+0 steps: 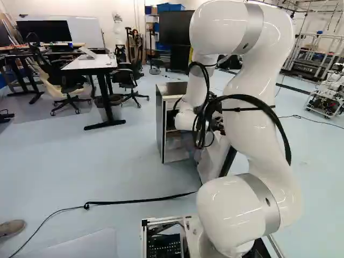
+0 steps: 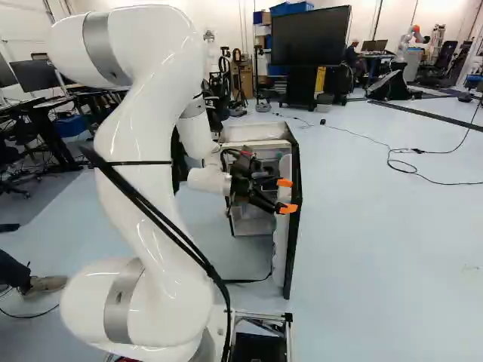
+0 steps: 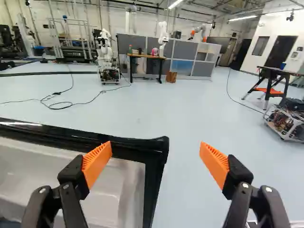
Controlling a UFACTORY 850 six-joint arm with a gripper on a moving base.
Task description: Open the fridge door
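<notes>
"How is the arm (image 1: 244, 129) standing?"

"It's rising tall, bending over at the top, and its forearm (image 2: 196, 134) is hanging steeply down."

"And the gripper (image 2: 285, 195)?"

"It's pointing roughly level, toward the right of the right base view."

"Its fingers?"

"They're standing wide apart, their orange pads (image 3: 97, 164) facing each other across the gap."

No lettering, label, brand, number or sign is legible in the left base view, the right base view or the wrist view.
</notes>
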